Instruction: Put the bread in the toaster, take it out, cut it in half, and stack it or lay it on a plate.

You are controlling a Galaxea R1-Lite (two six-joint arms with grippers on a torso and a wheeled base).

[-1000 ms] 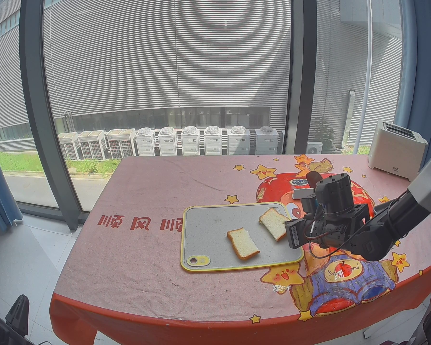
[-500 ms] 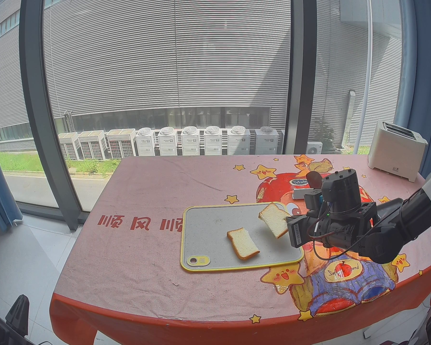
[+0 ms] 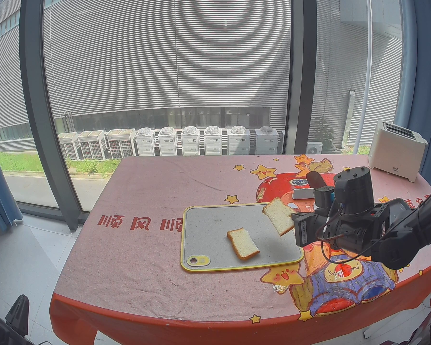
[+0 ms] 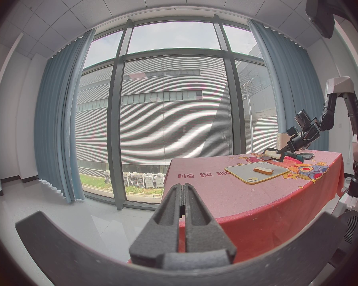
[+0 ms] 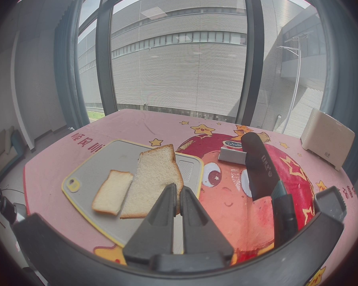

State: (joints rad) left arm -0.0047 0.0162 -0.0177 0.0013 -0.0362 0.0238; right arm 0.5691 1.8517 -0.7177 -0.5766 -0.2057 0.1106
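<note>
Brown-crusted bread slice (image 3: pixel 278 215): is hanging tilted in the right gripper (image 3: pixel 292 222), over the right-hand part of the cutting board (image 3: pixel 206 231), its crust edge pointing up and away from the robot.
Right gripper: is pinching the bread slice by its near edge; in the right wrist view its dark fingers (image 5: pixel 163 207) are pressing together on the slice's lower corner, with the slice fanning out beyond them.
Smaller bread piece (image 3: pixel 243 243): is lying flat on the cutting board, near its middle, just beside the raised slice but apart from it.
Cutting board: is lying flat on the bench (image 3: pixel 143 264), grey with a yellow rim and a yellow tab at the near left corner.
Toaster (image 3: pixel 396 150): is standing at the far right corner of the bench, well apart from the board.
Knife (image 5: pixel 262 167): is lying on the bench to the right of the board, black blade towards the far side.
Pale block (image 3: pixel 302 193): is sitting just beside the knife, beyond the board's far right corner; what it is cannot be told.
Left gripper (image 4: pixel 181 189): is hanging low off the bench's left side, well apart from the board, its fingers closed against each other on nothing.
</note>
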